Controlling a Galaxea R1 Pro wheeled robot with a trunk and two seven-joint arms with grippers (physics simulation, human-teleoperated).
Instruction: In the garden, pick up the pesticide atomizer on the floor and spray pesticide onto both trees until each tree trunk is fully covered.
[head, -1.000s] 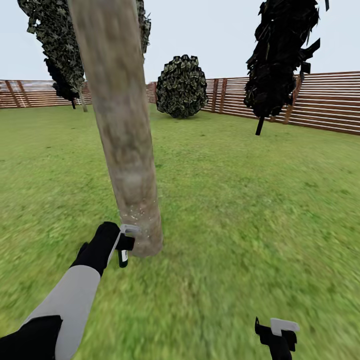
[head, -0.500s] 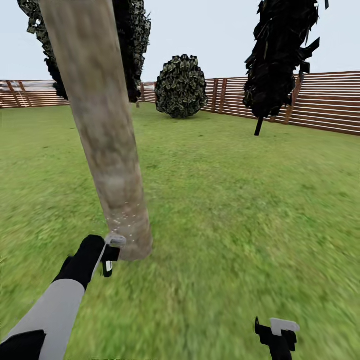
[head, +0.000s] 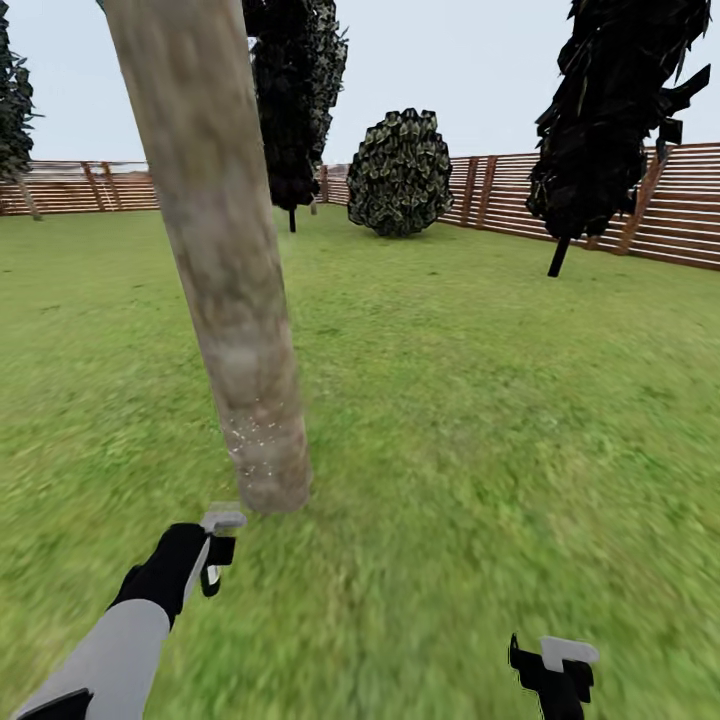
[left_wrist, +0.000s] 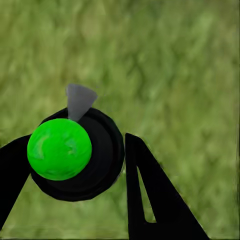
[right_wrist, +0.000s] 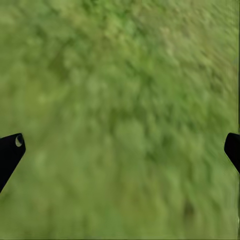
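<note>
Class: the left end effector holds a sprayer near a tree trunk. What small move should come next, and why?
Probably raise the left end effector and aim the sprayer higher up the trunk. White specks show only near the trunk's base; the bark above looks bare, so the upper part seems unsprayed.

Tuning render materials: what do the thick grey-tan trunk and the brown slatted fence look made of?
Thick grey-tan trunk: matte bark, judging by mottled grey-brown blotches without shine; pale specks near its base. Brown slatted fence: apparently wood, reddish-brown horizontal boards on posts, no gloss.
</note>
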